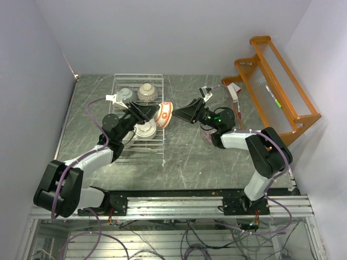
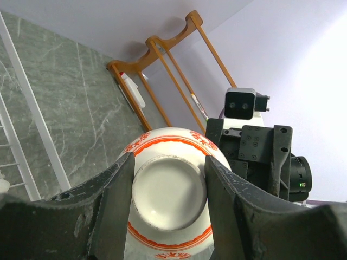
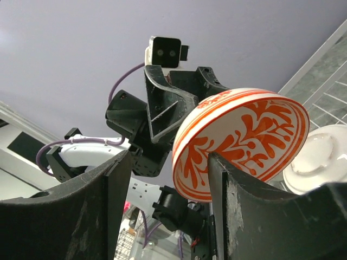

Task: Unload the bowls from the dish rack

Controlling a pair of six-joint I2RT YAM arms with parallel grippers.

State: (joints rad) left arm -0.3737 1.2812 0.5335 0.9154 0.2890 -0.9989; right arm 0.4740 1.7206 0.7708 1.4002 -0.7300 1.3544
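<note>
Over veined grey tabletop [image 1: 187, 154], left gripper [image 2: 169, 165] clamps glossy orange-patterned bowl [image 1: 165, 112].

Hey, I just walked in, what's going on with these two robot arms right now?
The left arm's fingers are clamped around the base of an orange-and-white patterned ceramic bowl. They hold it on its side in the air, just past the right edge of the white wire dish rack. The right arm's fingers face the bowl, open and not gripping it, so this looks like a handover. A grey bowl and a cream bowl sit in the rack.
</note>
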